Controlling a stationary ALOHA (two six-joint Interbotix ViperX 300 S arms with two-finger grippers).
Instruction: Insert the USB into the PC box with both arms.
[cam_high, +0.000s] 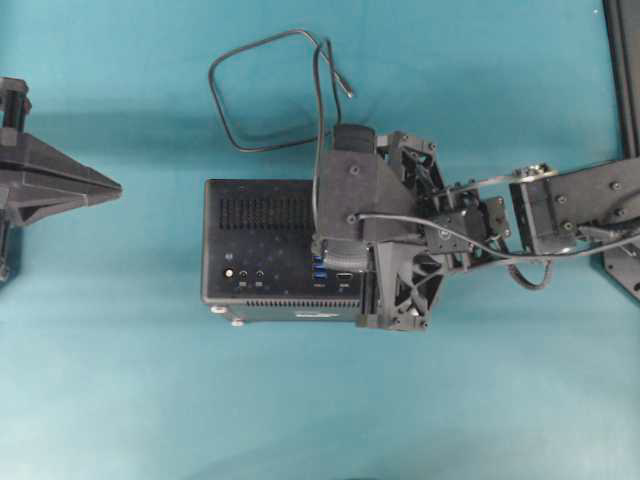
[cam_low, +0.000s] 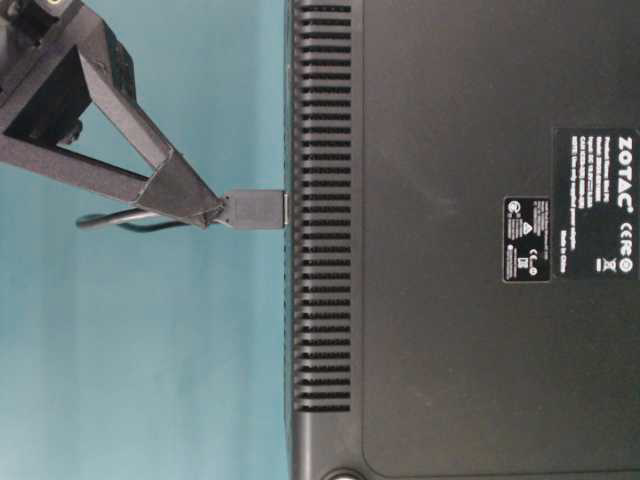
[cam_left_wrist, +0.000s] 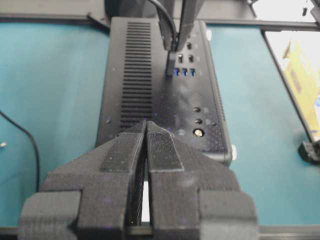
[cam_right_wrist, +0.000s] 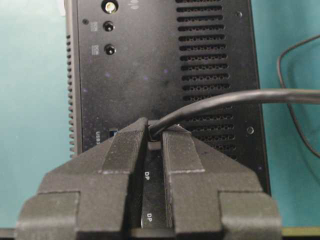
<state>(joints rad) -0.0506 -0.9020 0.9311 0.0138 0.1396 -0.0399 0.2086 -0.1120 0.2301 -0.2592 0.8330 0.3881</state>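
My right gripper (cam_low: 212, 210) pinches the USB (cam_low: 252, 208) plug's stiff rear at the box (cam_low: 450, 150); cable limp, left gripper (cam_left_wrist: 146, 127) pressed together, idle.

The right gripper (cam_right_wrist: 155, 131) hides the USB (cam_right_wrist: 159, 129) plug; PC box (cam_low: 460, 240) runs off-frame

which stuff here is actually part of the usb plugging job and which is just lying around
Part of the job:
- USB, plug at the box's port face
- PC box
- right end effector, shut on the USB
- left end effector, shut, off to the side

Just lying about:
- yellow item beyond the table edge
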